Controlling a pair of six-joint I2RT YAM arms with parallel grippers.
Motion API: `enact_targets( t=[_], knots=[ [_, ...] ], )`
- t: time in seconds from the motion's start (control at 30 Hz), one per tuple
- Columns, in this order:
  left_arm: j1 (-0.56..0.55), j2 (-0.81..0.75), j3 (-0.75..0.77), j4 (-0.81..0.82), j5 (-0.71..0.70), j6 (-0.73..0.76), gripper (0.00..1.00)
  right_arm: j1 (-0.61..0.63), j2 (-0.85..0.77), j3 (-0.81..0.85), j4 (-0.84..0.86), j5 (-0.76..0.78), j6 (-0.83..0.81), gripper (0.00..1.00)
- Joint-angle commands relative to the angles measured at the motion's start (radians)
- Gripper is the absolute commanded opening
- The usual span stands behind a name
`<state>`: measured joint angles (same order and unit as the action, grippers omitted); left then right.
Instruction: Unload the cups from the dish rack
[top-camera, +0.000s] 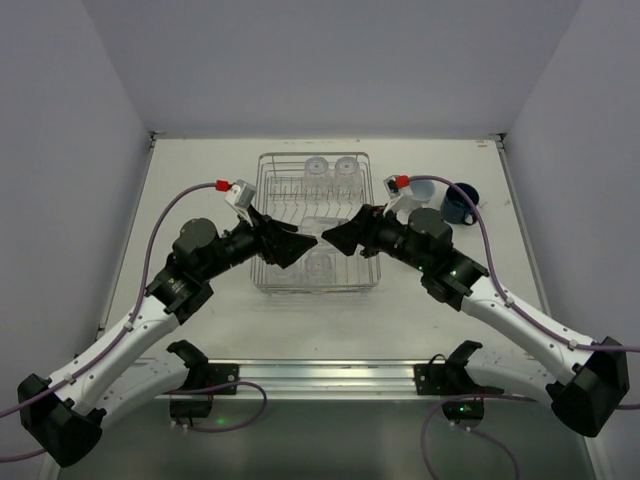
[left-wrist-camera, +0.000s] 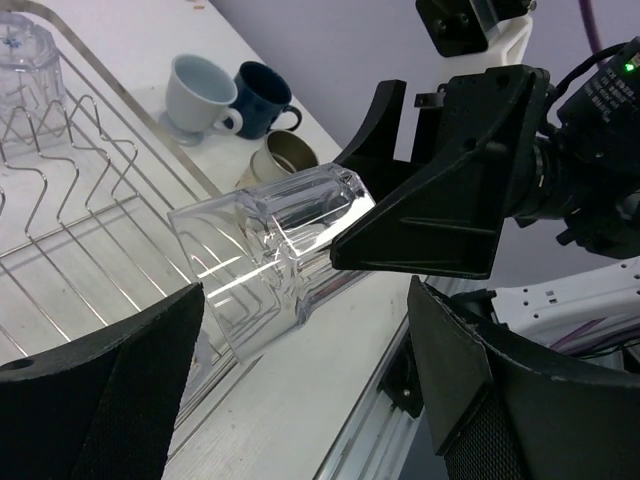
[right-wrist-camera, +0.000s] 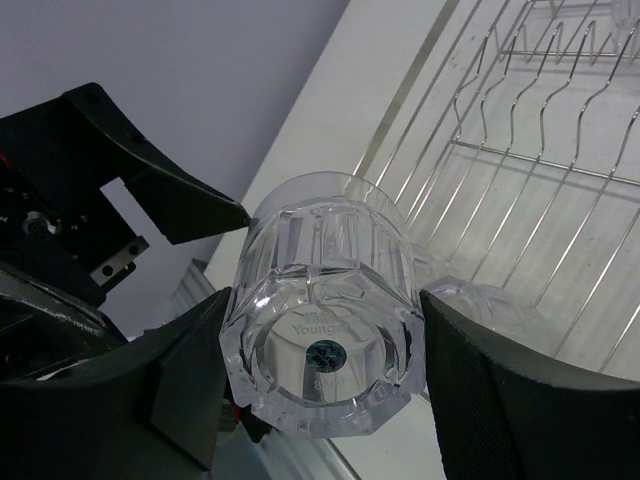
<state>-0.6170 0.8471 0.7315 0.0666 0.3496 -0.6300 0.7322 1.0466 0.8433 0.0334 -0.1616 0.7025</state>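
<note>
Clear ribbed tumbler (right-wrist-camera: 320, 320) held on its side in air above near part of dish rack (top-camera: 314, 156), base toward right wrist camera. Right gripper (top-camera: 335, 236) fingers (right-wrist-camera: 500, 390) clamped across its wall. Left gripper (top-camera: 304, 243) fingers (left-wrist-camera: 110, 390) spread wide either side of it; contact not clear. Judgement: rigid, light, smooth walls likely slippery, may crack if dropped; glass or plastic, cannot tell. Best hold: squeeze across facets mid-wall, near thick base, not thin rim. Three cups (left-wrist-camera: 240, 100) already on table (top-camera: 200, 290).
</note>
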Motion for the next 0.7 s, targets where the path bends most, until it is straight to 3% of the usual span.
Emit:
enact_targets(
  t=[0.0, 0.37, 0.47, 0.67],
  knots=[
    [0.005, 0.006, -0.02, 0.114, 0.067, -0.072, 0.85, -0.013, -0.054, -0.033, 0.23, -0.052, 0.115, 0.11],
    [0.005, -0.003, -0.018, 0.087, 0.04, -0.057, 0.81, -0.068, -0.092, -0.107, 0.339, -0.099, 0.183, 0.1],
    [0.006, 0.012, -0.04, 0.18, 0.118, -0.092, 0.75, -0.07, -0.059, -0.115, 0.391, -0.137, 0.218, 0.11],
    [0.005, 0.026, -0.06, 0.297, 0.207, -0.134, 0.51, -0.071, 0.03, -0.127, 0.563, -0.253, 0.302, 0.12]
  ],
)
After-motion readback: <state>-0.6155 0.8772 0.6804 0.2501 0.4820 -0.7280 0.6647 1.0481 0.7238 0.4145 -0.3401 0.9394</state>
